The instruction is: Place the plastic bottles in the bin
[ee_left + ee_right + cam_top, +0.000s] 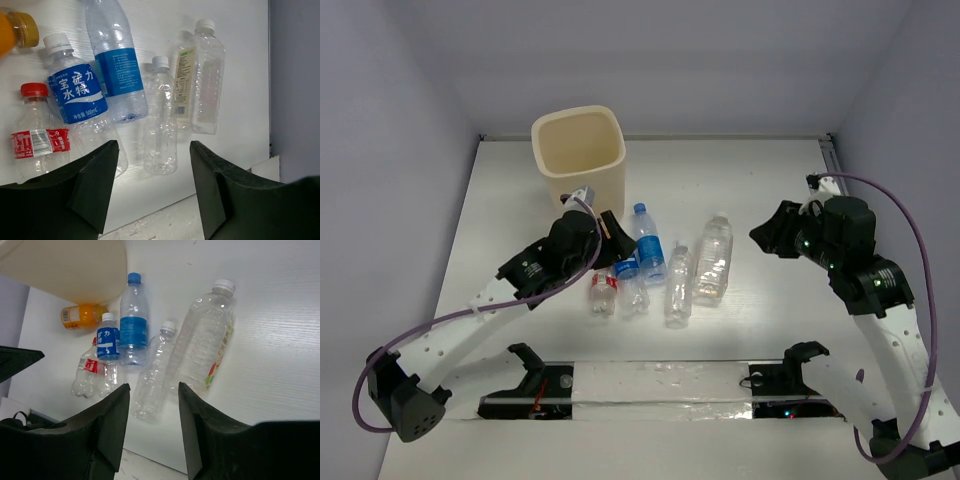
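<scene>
Orange bottle point(82, 316) just beside bin point(582, 188), hidden from above beneath left gripper point(153, 157), claw spread, empty, right gripper point(153, 392) likewise spread, bin cut off in wrist view.

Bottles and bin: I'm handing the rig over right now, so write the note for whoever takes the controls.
Left gripper: open, empty, above the bottles near the bin.
Right gripper: open, empty, off to the bottles' right.
Bottles: six lie in front of the bin: orange bottle, red-capped bottle, blue-labelled bottle, blue-capped bottle, slim clear bottle, large bottle.
Done: no bottle shows in the bin.
Left: all six.
</scene>
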Controlling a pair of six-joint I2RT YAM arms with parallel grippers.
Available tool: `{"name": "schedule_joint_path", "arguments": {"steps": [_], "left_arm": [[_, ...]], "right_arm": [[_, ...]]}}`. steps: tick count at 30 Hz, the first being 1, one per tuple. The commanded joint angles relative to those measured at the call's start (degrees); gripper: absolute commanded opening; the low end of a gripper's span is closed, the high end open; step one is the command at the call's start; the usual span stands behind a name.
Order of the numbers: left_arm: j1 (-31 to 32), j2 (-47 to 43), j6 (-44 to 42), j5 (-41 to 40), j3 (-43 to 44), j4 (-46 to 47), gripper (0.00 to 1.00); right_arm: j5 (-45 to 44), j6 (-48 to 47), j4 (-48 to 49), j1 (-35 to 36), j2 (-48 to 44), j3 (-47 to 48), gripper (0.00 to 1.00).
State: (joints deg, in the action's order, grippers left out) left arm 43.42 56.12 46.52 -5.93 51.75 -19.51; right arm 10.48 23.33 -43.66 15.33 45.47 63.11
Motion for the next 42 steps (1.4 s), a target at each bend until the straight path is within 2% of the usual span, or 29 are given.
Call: {"name": "schedule_joint_path", "arguments": {"steps": [1, 2, 3, 4, 5, 8, 9, 10, 11, 14, 18, 19, 22, 25, 32, 35, 36, 39, 42], "left_arm": [[0.2, 0.4, 1.0, -1.5, -0.1, 0.8, 0.54], [0.2, 0.7, 1.1, -2.0, -0.1, 0.4, 0.5], [0.2, 1.2, 1.3, -2.1, -0.2, -0.5, 0.47], [0.2, 2.4, 1.6, -2.3, -0.2, -1.0, 0.38], [0.2, 3.0, 1.9, -2.6, -0.1, -1.6, 0.34], [0.2, 6.3, 2.2, -2.9, 0.5, -3.0, 0.18], [0.2, 7.1, 2.2, -3.0, 0.7, -3.6, 0.08], [0.2, 8.6, 2.3, -3.4, 0.8, -4.0, 0.03], [0.2, 9.1, 2.7, -4.1, 1.0, -4.3, 0.0], [0.2, 10.9, 3.0, -5.3, 1.5, -4.8, 0.0], [0.2, 13.2, 3.1, -6.8, 2.0, -5.3, 0.24], [0.2, 14.4, 3.0, -7.1, 2.1, -5.3, 0.34], [0.2, 17.6, 2.3, -7.6, 2.5, -4.9, 0.48], [0.2, 20.6, 1.9, -8.5, 3.4, -4.6, 0.55], [-2.2, 26.0, -0.3, -9.0, 6.3, -3.3, 0.61], [-2.8, 27.7, -1.0, -9.0, 6.6, -2.6, 0.63], [-3.3, 28.3, -1.5, -8.9, 6.7, -2.2, 0.64], [-3.9, 30.8, -2.0, -8.7, 7.0, -1.7, 0.65], [-3.9, 32.6, -2.5, -8.0, 7.2, -0.4, 0.65]], "right_arm": [[-1.1, -1.1, -0.7, -0.3, -0.8, -0.6, 0.39], [-0.6, -1.1, -0.7, -0.3, -1.0, -0.7, 0.29], [-0.5, -1.1, -0.6, -0.3, -1.0, -0.8, 0.12], [-0.2, -1.0, -0.6, -0.3, -0.9, -1.1, 0.06], [0.6, -1.0, -0.5, -0.3, -0.9, -1.2, 0.01], [2.1, -0.9, 0.3, -0.3, -0.6, -1.4, 0.0], [2.6, -0.9, 0.4, -0.3, -0.5, -1.3, 0.0], [3.0, -0.9, 0.6, -0.3, -0.2, -1.3, 0.0], [3.8, -0.9, 0.8, -0.3, 0.0, -1.2, 0.0], [3.7, -1.5, 0.7, -0.3, 0.5, -0.9, 0.0], [4.4, -1.8, 0.9, -0.3, 0.4, -1.2, 0.0], [4.6, -1.9, 1.0, -0.3, 0.4, -1.7, 0.0], [6.0, -1.8, 2.0, -0.3, 0.8, -3.0, 0.0], [6.4, -1.8, 2.4, 0.2, 1.5, -3.3, 0.0], [7.1, -2.7, 3.0, 1.3, 3.4, -2.8, 0.03], [7.2, -2.7, 3.5, 1.3, 3.5, -3.0, 0.12], [7.3, -2.7, 3.6, 1.8, 3.6, -3.3, 0.21], [7.5, -2.7, 4.0, 1.8, 3.9, -3.5, 0.32], [7.9, -2.4, 4.6, 2.5, 4.6, -3.3, 0.41]]}}
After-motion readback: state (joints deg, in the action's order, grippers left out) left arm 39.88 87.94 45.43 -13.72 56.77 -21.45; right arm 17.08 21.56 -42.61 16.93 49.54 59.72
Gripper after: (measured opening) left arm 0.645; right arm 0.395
